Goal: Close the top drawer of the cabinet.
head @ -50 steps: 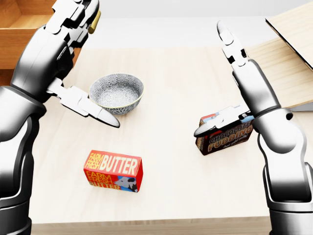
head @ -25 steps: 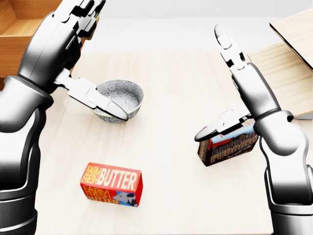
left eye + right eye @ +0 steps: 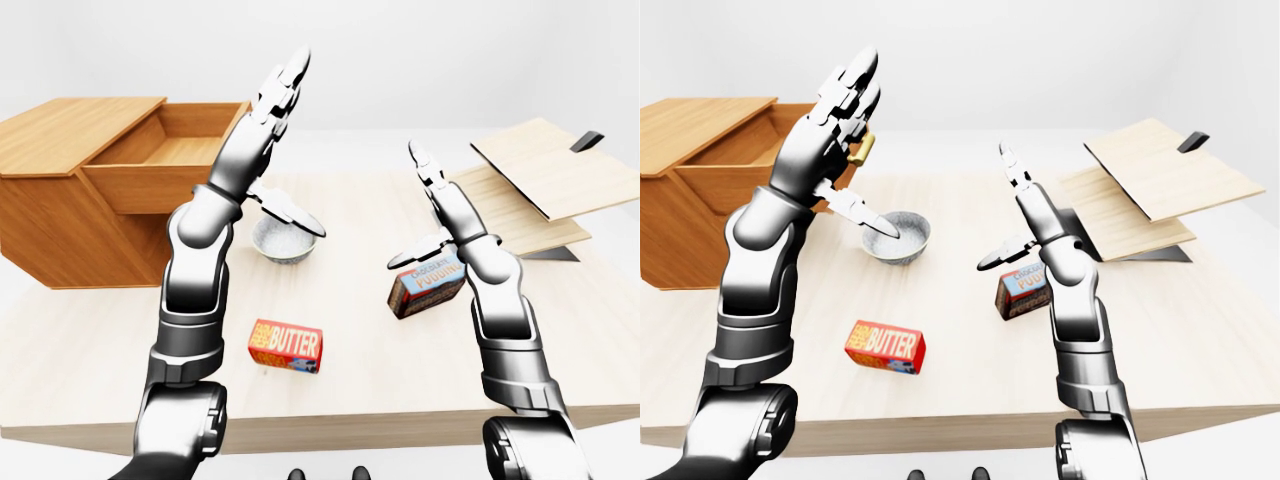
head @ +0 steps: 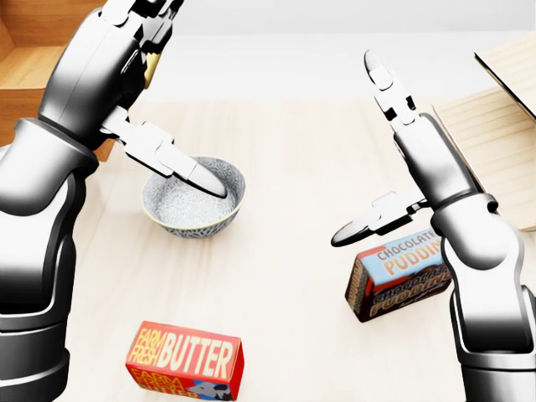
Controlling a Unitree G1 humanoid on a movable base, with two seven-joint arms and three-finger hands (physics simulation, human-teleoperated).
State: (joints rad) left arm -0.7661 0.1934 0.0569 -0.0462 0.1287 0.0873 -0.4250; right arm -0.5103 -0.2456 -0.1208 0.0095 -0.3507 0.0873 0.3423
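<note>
1. Nearest table edge, left-eye view: butter box lies flat on the light wood table, red/orange, label up.
2. Right of it, chocolate pudding box sits tilted. R thumb hovers above it, no contact.
3. Right hand raised, fingers straight and spread apart, holds nothing.
4. Mid table: patterned bowl, upright. L thumb crosses over its rim in head view; contact can't tell.
5. Left hand up high, fingers extended and apart, empty, level w/ the drawer's brass handle.
6. Far left: wooden cabinet, top drawer pulled out, still open, inside looks bare.
7. Far right: stacked wood boards, top one tilted.
</note>
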